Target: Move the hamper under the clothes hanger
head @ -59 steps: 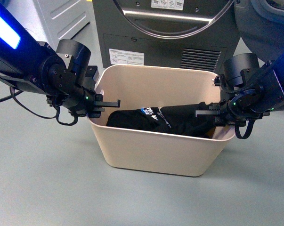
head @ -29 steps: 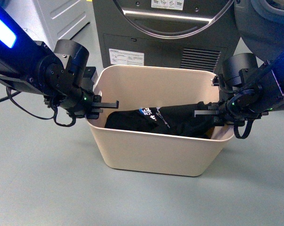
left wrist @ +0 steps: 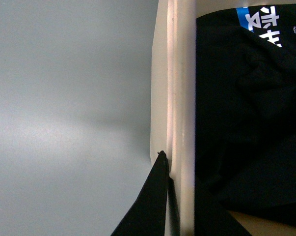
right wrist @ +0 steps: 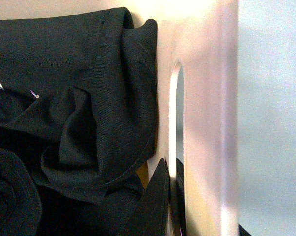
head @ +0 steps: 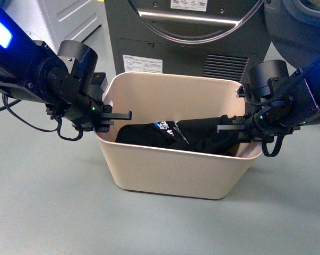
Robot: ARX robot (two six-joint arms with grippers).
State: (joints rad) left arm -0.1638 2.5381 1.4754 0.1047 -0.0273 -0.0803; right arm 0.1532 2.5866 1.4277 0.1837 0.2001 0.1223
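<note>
The beige hamper (head: 175, 170) stands on the grey floor in front of me, with black clothes (head: 186, 135) inside. My left gripper (head: 109, 118) is shut on the rim of its left short side. My right gripper (head: 239, 130) is shut on its right short side. In the left wrist view the gripper (left wrist: 173, 184) pinches the hamper's rim (left wrist: 174, 88), beside the black garment (left wrist: 246, 108). In the right wrist view the gripper (right wrist: 171, 179) clamps the wall (right wrist: 201, 98) at the slot handle (right wrist: 176, 113). The clothes hanger is out of view.
A dark grey front-loading machine (head: 186, 37) stands right behind the hamper, and its open door (head: 303, 26) is at the upper right. A pale cabinet (head: 69, 16) is at the upper left. A black cable (head: 22, 119) lies on the floor at the left.
The hamper and both grippers holding it have shifted a little to the left. Both grips are unchanged.
</note>
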